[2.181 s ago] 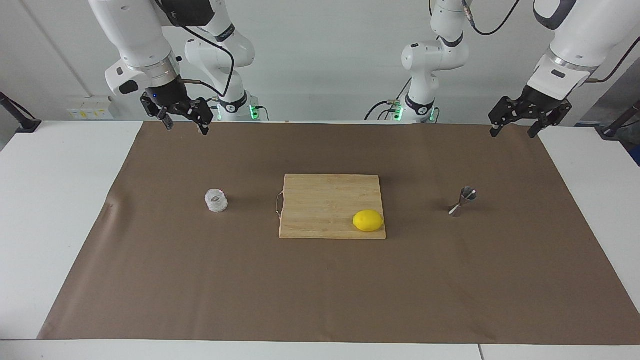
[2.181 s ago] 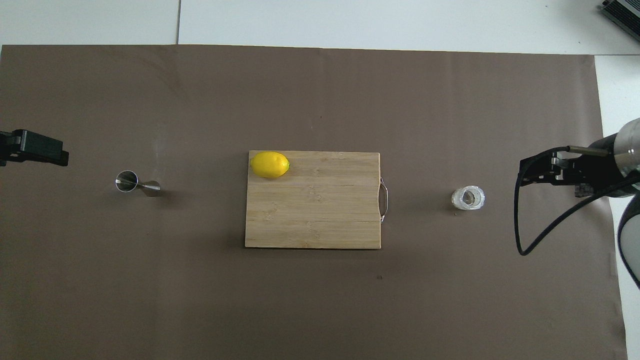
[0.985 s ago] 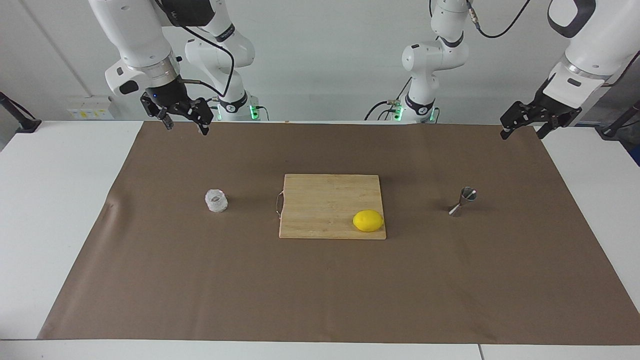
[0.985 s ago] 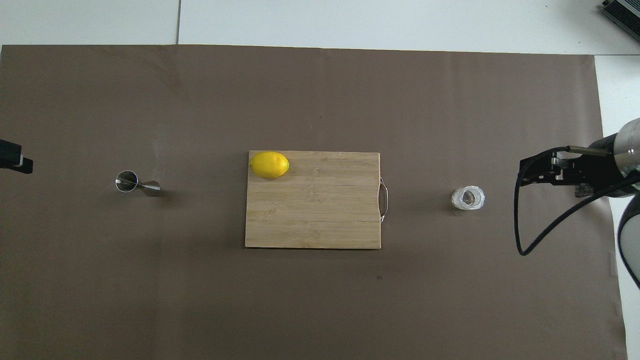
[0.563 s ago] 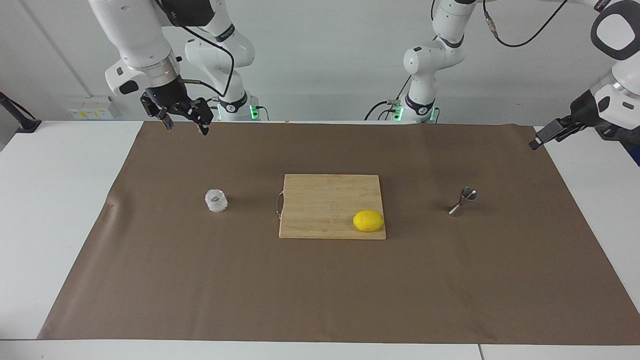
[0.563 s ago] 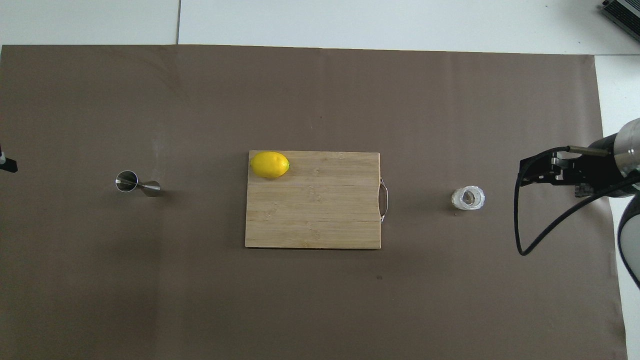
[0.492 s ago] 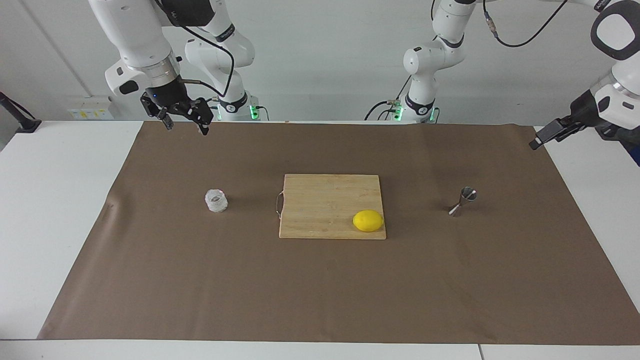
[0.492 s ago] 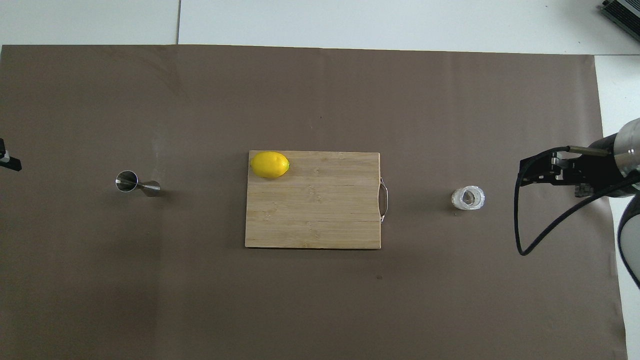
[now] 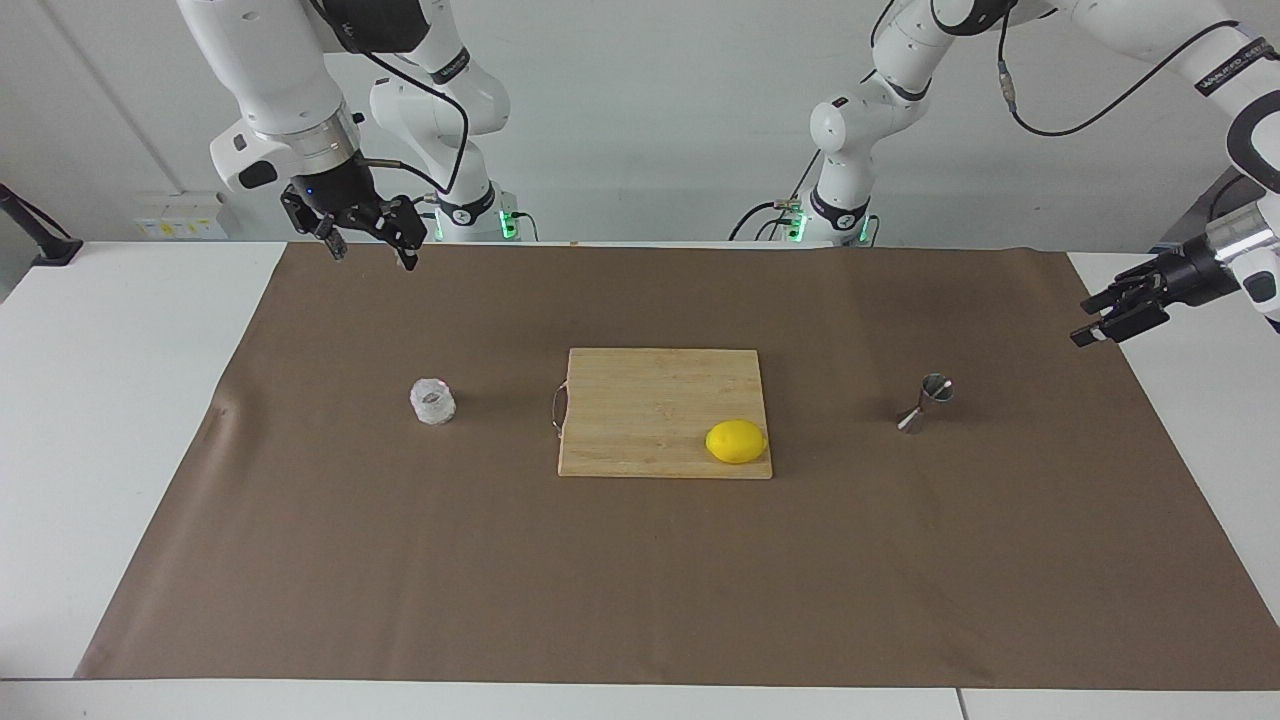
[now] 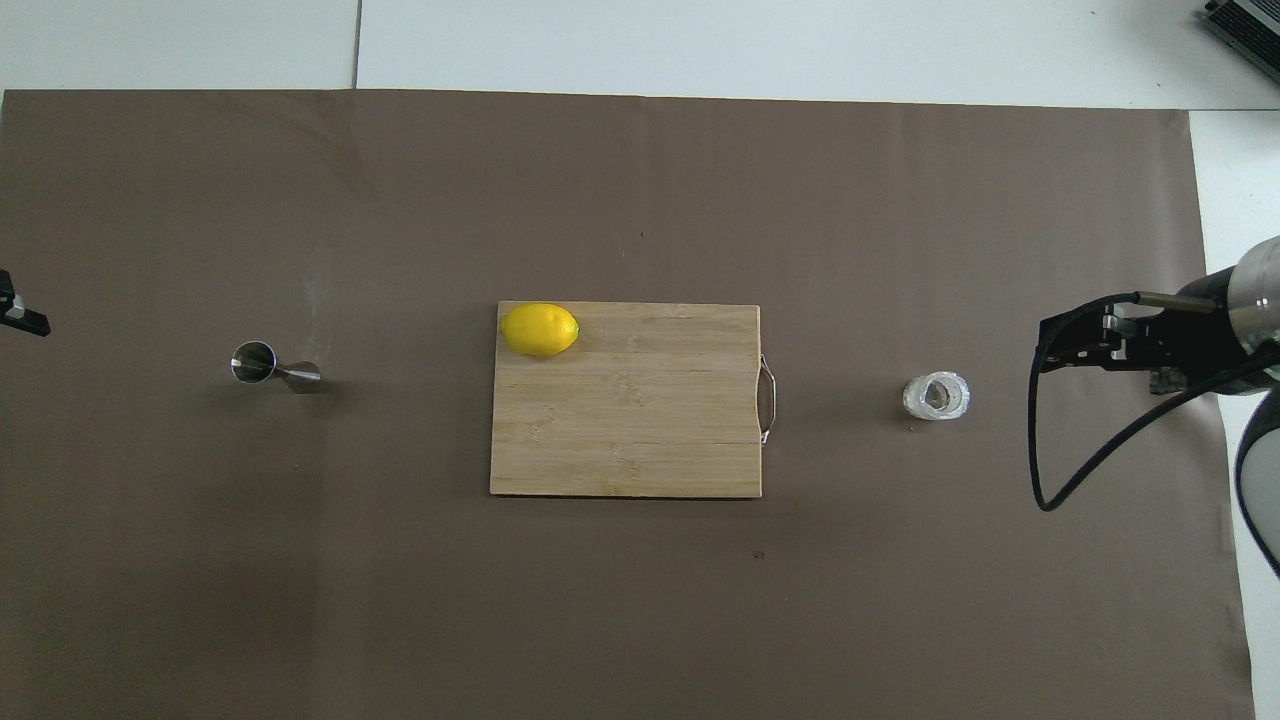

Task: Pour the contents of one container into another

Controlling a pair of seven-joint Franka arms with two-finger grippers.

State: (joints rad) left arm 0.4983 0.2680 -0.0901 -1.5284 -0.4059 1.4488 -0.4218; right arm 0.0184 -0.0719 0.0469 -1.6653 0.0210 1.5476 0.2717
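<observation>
I see the glass cup [image 9: 432, 402] upright on the brown mat [image 9: 640, 580], toward the right arm's end, beside the handle of the cutting board [image 9: 660, 400]. A lemon [image 9: 736, 441] lies on the board. The steel jigger [image 9: 926, 402] stands toward the left arm's end. My right gripper [image 9: 366, 240] hangs over the mat's edge, jaws spread, empty. My left gripper [image 9: 1112, 315] hovers over the mat's end, released, touching nothing.

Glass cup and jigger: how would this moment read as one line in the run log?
stage: before pickup | glass cup: on mat, untouched | jigger: upright, untouched | left gripper: open, empty | right gripper: open, waiting
</observation>
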